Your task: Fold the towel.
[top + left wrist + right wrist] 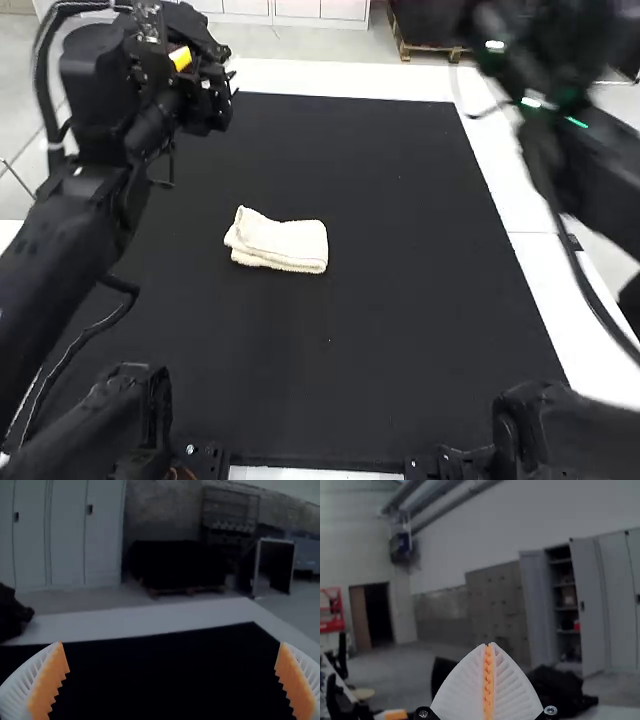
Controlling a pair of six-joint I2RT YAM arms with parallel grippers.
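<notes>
The towel (280, 243) looks like light, limp terry with a little spring in its pile; it should grip well and is hardly fragile, though a loose layer could drag or open if only the top is caught. It lies in a small, folded oblong, with layers visible along its 6 o'clock edge and a raised, uneven corner at 10 o'clock. For any tidying, I would pinch that corner, or take the whole stack at the straighter 3 o'clock end so the layers travel together.

The towel rests on the dark mat (400, 310) over the surface (510, 185), toward 10 o'clock from the mat's middle. The left gripper (172, 643) has its jaws spread wide with nothing between them; in the high view the towel lies well apart from them, toward 5 o'clock. The right gripper (489, 644) has its jaws pressed together, empty; from that arm's wrist end, the towel is well apart, between 7 and 8 o'clock.
</notes>
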